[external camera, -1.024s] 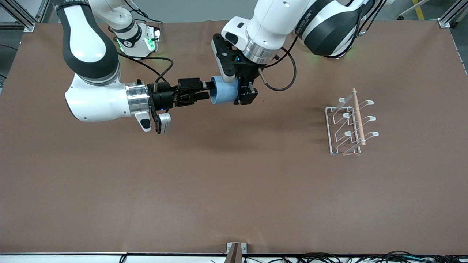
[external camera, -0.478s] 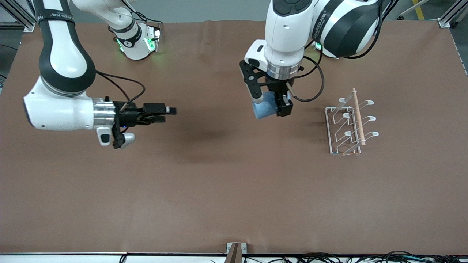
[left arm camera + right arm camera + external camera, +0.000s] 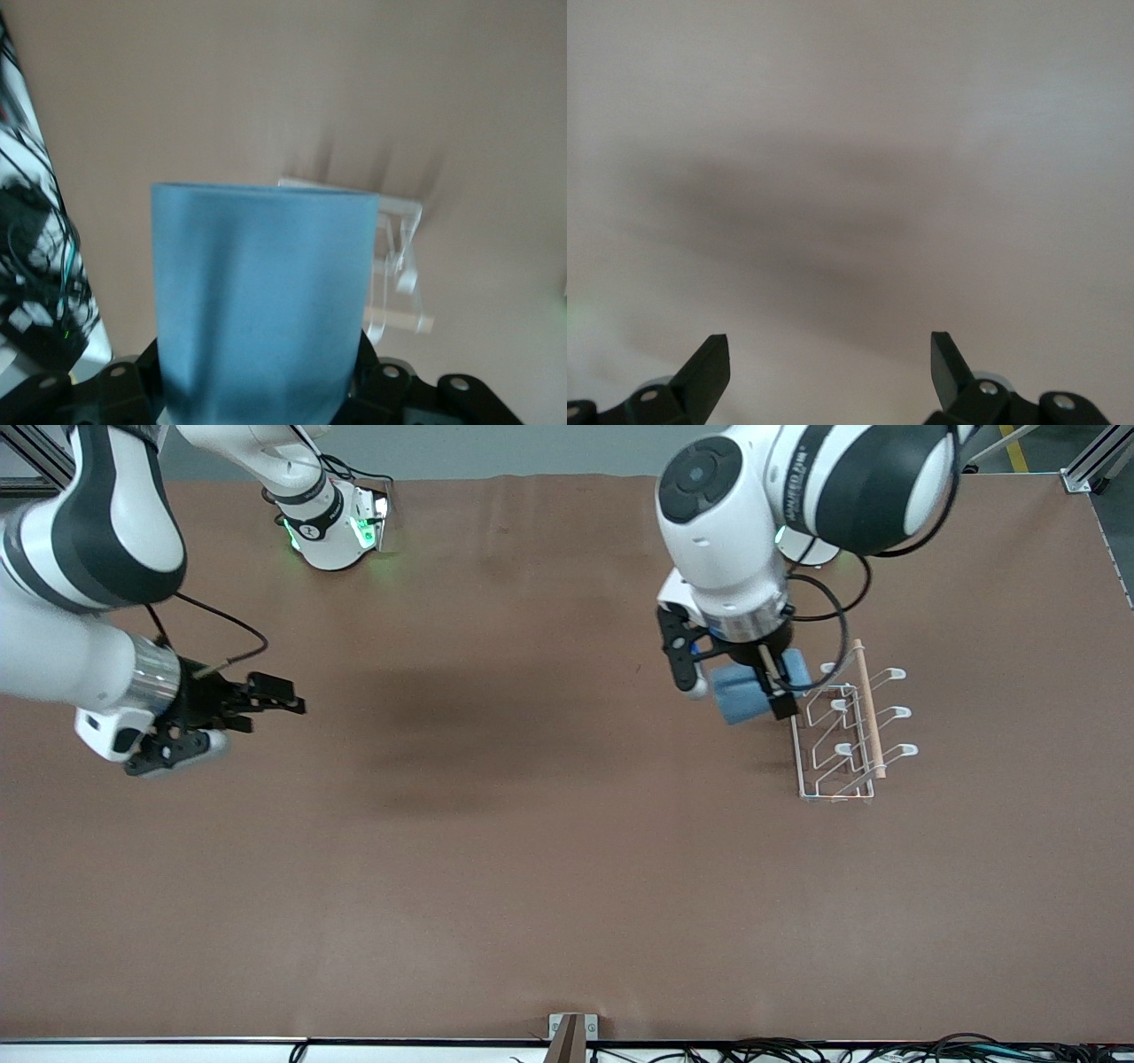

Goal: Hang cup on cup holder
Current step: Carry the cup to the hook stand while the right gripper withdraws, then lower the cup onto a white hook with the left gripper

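The cup [image 3: 742, 700] sits clamped in my left pincer [image 3: 735, 691], carried above the table [image 3: 532, 850] and just beside the end of the cup holder [image 3: 837, 735] nearest my wrist. In my left wrist view the cup [image 3: 261, 301] fills the near ground, and past its edge the white wire of the cup holder [image 3: 394, 266] shows. To do this step well, I judge I must turn the cup's open mouth toward one looped prong, line it up along the prong's slant, then slide it on before letting go; I cannot tell which end is the mouth. The wire may snag the rim if I come in crooked. My right pincer [image 3: 266, 704] draws back to the left, jaws apart and empty, well away over the table.
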